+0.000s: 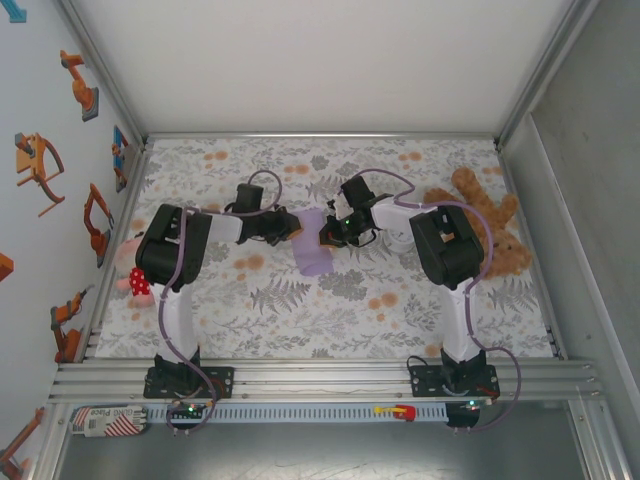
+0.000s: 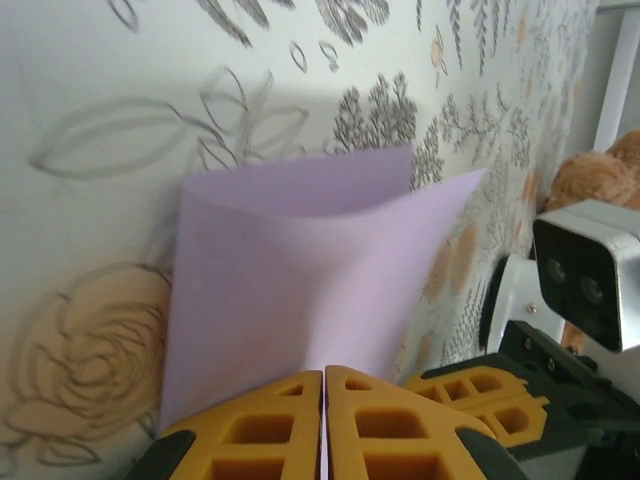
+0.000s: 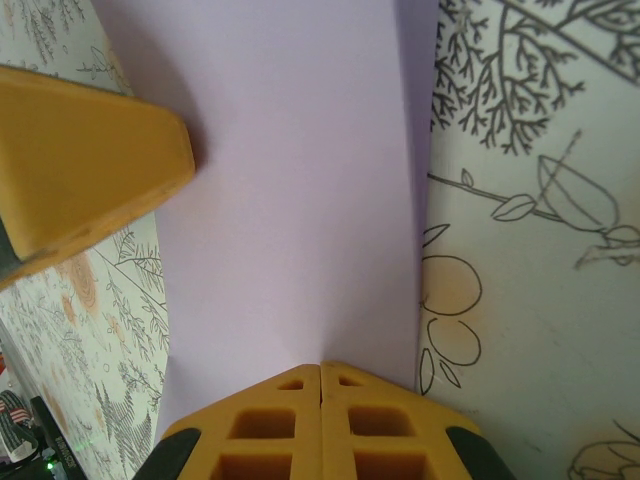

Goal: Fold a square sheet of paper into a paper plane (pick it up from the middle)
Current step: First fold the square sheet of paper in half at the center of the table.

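Clearly, the sheet (image 1: 312, 252) sits between left claw (image 2: 324, 375) and right claw (image 3: 320, 368), only the right clamped on it.

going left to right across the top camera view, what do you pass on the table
pink soft toy → left pincer → lavender paper → right pincer → brown teddy bear

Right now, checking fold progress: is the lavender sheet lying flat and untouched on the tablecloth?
No, the lavender sheet curls over itself, pinched in the shut right claw.
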Controlling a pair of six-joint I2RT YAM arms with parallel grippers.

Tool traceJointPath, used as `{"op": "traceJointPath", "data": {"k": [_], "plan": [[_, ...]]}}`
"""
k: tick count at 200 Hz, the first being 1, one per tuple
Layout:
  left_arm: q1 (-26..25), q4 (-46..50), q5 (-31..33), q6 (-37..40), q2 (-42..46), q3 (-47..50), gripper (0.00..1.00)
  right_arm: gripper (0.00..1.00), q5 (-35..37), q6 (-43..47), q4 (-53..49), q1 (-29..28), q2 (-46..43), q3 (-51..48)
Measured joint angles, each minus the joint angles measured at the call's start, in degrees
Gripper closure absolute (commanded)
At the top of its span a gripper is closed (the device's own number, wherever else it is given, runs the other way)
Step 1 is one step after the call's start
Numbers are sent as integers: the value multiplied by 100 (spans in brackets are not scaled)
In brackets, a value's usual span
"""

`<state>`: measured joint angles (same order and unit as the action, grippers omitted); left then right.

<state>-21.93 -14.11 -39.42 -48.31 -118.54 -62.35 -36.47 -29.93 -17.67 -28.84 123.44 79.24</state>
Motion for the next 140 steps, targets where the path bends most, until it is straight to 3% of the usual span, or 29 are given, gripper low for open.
{"op": "traceJointPath", "data": {"k": [94, 140], "plan": [[573, 1580, 885, 813, -28, -820, 89, 100, -7, 0, 17, 9, -4, -28], [199, 1777, 1073, 844, 422, -713, 89, 100, -7, 0, 48, 9, -13, -55]]}}
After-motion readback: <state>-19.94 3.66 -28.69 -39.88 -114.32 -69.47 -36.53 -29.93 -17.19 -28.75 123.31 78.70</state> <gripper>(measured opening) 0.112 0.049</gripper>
